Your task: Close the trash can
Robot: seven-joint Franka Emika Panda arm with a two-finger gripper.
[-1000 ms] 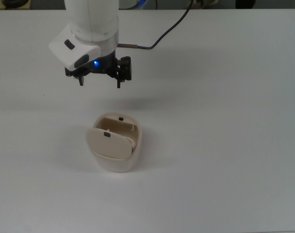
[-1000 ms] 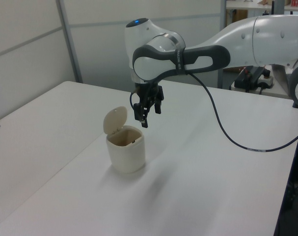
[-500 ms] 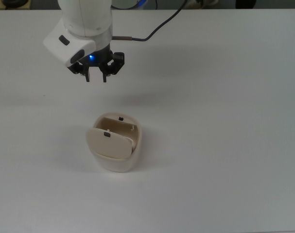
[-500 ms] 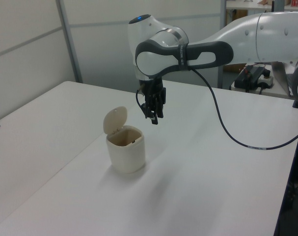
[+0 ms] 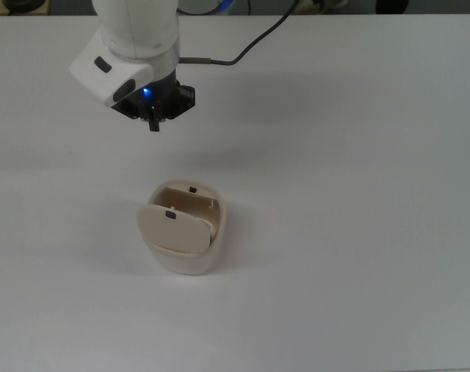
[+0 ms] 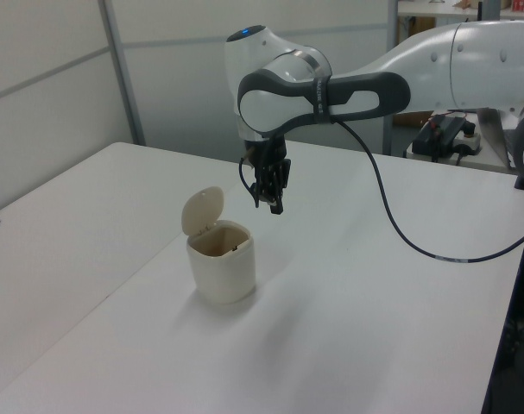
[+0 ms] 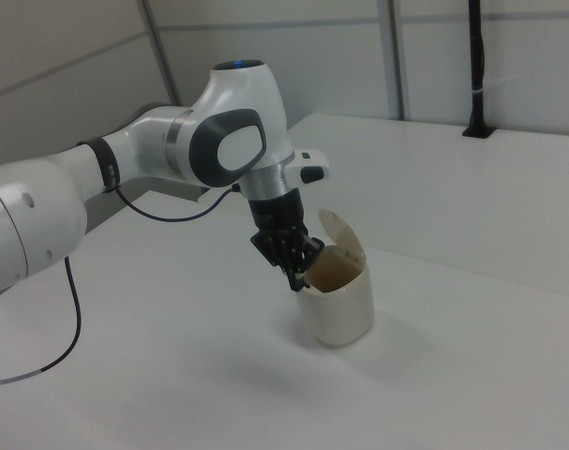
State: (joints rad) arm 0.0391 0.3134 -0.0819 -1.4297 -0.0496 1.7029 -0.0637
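1. The trash can [image 5: 184,232] stands mid-counter [image 5: 358,232], lid [image 6: 201,210] upright, open.
2. The hand [image 5: 152,124] hovers above beside it, fingers clenched together, empty, probably to push the lid down.

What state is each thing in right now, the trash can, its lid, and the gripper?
trash can: upright on the table, open, inside looks empty.
lid: swung up on its hinge, standing nearly upright, not closed.
gripper: shut, holding nothing, hovering above the table apart from the trash can, not touching the lid.
table: white, bears only the trash can.
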